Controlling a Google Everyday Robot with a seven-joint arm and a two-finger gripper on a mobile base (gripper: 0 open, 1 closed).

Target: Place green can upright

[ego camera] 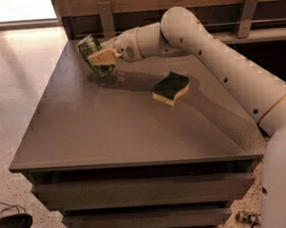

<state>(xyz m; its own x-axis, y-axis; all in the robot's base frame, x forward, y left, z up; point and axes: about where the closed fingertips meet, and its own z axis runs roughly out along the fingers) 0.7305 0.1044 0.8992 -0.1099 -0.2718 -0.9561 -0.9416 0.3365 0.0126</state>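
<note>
Jaws clamped across the green can (89, 45), which is tilted near the far left corner of the table (110, 133). Gripper (100, 57) sits low there. Advised: roll the wrist until the can stands vertical, seat its base flat, then release. Sponge (170, 88) lies well apart.

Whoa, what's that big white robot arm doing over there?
The robot is stretching its arm across the table to a far corner. Its gripper is closed around the green can. The can is leaning over, not standing up yet, and it is low over the tabletop. I can't tell if it touches. A green and yellow sponge lies by itself nearer the middle of the table, and nothing is touching it.
</note>
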